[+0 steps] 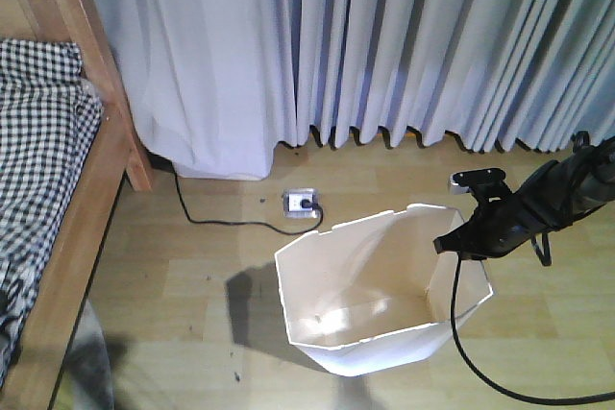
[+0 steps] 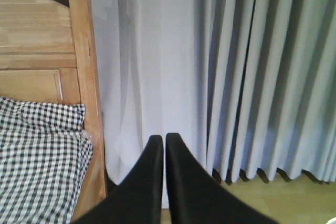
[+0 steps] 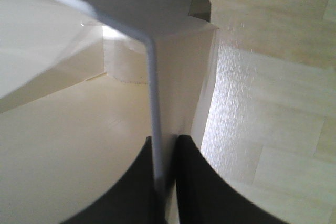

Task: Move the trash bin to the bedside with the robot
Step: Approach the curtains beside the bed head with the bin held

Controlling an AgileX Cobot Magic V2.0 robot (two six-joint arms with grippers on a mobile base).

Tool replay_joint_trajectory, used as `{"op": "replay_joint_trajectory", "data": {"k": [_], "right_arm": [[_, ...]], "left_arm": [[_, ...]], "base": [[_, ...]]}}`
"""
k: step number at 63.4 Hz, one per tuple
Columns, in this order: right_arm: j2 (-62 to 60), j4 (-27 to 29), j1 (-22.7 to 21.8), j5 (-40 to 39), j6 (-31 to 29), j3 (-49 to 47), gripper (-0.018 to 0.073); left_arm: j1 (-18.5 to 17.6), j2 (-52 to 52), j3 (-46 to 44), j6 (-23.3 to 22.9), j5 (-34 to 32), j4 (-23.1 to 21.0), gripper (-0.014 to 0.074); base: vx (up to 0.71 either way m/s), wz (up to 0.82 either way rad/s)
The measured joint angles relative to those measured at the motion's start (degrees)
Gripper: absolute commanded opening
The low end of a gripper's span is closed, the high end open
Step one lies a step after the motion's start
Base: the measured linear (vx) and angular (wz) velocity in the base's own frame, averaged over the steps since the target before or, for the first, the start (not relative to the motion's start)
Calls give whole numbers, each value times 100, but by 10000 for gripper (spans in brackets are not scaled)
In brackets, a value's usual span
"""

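Front view: trash bin (image 1: 370, 352) nearest, upright on wood floor (image 1: 192, 266), centre-near, well apart from bed (image 1: 67, 256) at left. Clamped on its right rim: right gripper (image 1: 459, 240), arm reaching in low from right, cable (image 1: 480, 372) trailing. Step, as judged: bin gripped, haul to bed not yet done. Next calls for a leftward drag without flexing or tipping the thin wall.

Left wrist view: left gripper (image 2: 164, 141) fingers nearly touching, empty, aimed at curtain (image 2: 252, 77) right of bed post.

Right wrist view: fingers pinched narrow on bin wall.
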Motion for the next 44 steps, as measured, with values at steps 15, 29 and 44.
{"op": "replay_joint_trajectory", "data": {"k": [15, 29, 44], "right_arm": [[0, 0, 0, 0, 0, 0, -3], [0, 0, 0, -11, 0, 0, -3], [0, 6, 0, 0, 0, 0, -3]], "left_arm": [[0, 0, 0, 0, 0, 0, -6], [0, 0, 0, 0, 0, 0, -6], [0, 0, 0, 0, 0, 0, -6]], "base": [[30, 2], [23, 4], [15, 2]]}}
